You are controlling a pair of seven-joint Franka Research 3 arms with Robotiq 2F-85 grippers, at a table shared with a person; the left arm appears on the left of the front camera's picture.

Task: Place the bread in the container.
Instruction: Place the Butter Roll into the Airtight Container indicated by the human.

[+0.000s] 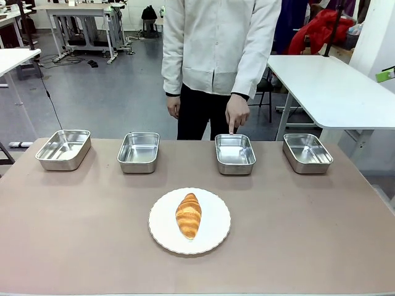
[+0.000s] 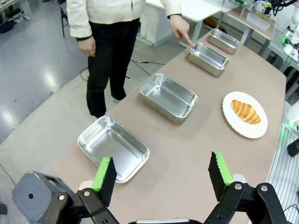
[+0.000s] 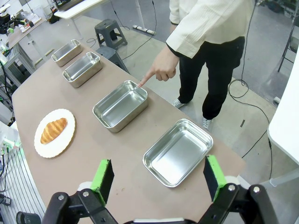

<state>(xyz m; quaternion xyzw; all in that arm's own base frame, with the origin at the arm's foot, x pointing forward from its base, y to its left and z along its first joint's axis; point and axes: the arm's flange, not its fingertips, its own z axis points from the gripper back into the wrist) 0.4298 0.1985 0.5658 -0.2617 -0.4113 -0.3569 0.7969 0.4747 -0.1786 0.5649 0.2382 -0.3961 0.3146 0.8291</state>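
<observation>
Golden-brown bread [image 1: 189,215], white plate [image 1: 214,236]

The top edge cuts the person [image 1: 216,55] off at the shoulders, and whether their pointing hand [image 1: 237,113] touches the tray [image 1: 235,153] is unclear.

The left hand [image 2: 161,173] and the right hand [image 3: 158,173] both hover aloft, jaws parted wide.

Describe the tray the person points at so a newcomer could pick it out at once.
On the brown table, four identical stainless-steel trays line the far edge, beyond the white plate holding the croissant. The pointed-at tray is third from the robot's left. It alone has the person's hand at its far rim, index finger aimed down at it.
</observation>
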